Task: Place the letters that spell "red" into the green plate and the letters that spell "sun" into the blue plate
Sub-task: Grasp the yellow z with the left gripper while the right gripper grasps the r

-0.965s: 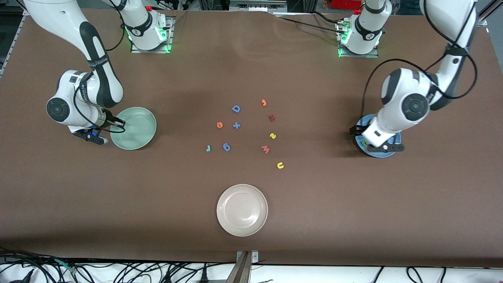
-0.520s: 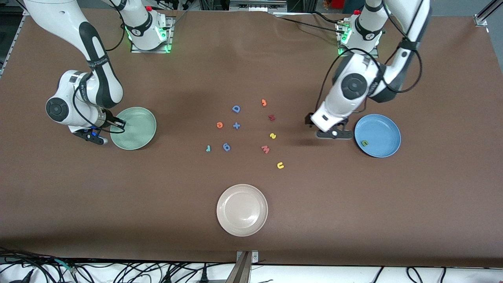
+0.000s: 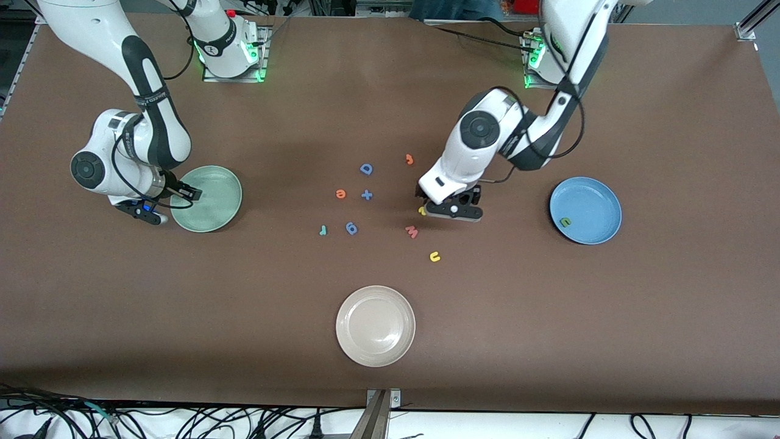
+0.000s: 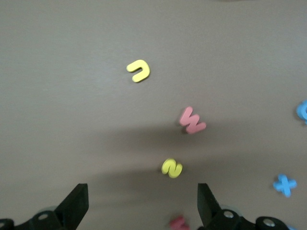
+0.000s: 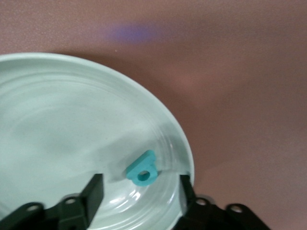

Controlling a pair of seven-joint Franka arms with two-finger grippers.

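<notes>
Left gripper (image 4: 139, 211) spread wide over yellow "s" (image 4: 171, 168). Right gripper (image 5: 139, 191) released over green plate (image 5: 43, 120), teal "d" (image 5: 142, 171) lying between its fingers. Green "n" (image 3: 565, 222) in blue plate (image 3: 594, 204).

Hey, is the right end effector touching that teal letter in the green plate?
Apart. The right wrist view shows the teal letter lying in the green plate between the open fingers of the right end effector, with plate visible on both sides.
</notes>
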